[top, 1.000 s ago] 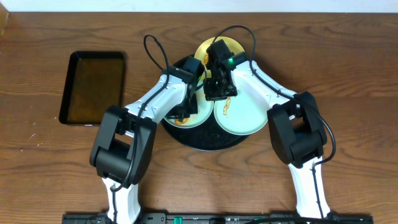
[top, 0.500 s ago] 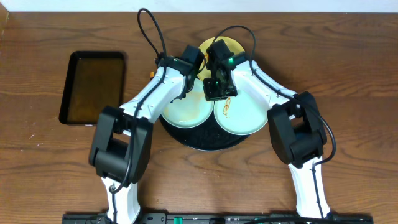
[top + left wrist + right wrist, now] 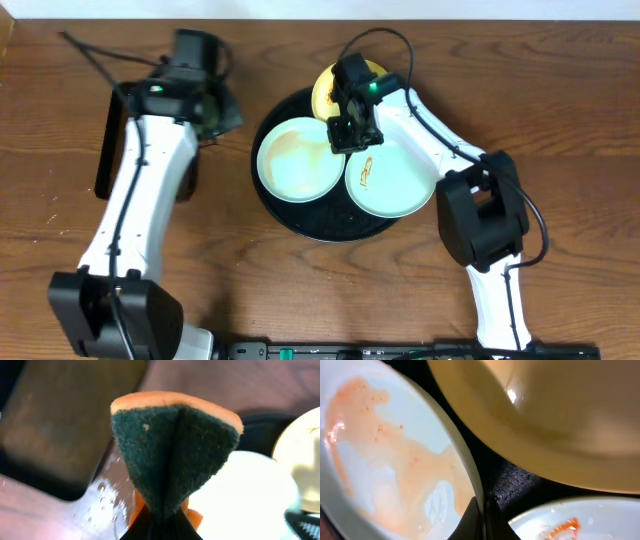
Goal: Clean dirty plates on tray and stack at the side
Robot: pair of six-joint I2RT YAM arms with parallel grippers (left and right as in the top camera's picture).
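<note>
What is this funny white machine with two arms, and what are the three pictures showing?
It is a robot with two arms at a wooden table. Each arm ends in a pincer. One picture looks down from above. The other two come from little cameras on the wrists, so they look very close up.

On the table is a round black tray with three plates: a yellow plate, a pale plate smeared orange and another pale plate with a small orange mark. A smaller rectangular tray sits at the side.

The left pincer is squeezing a folded sponge, green with an orange back. The right pincer is shut over the tray, right at the smeared plate's edge. I can't tell if it pinches the rim.
</note>
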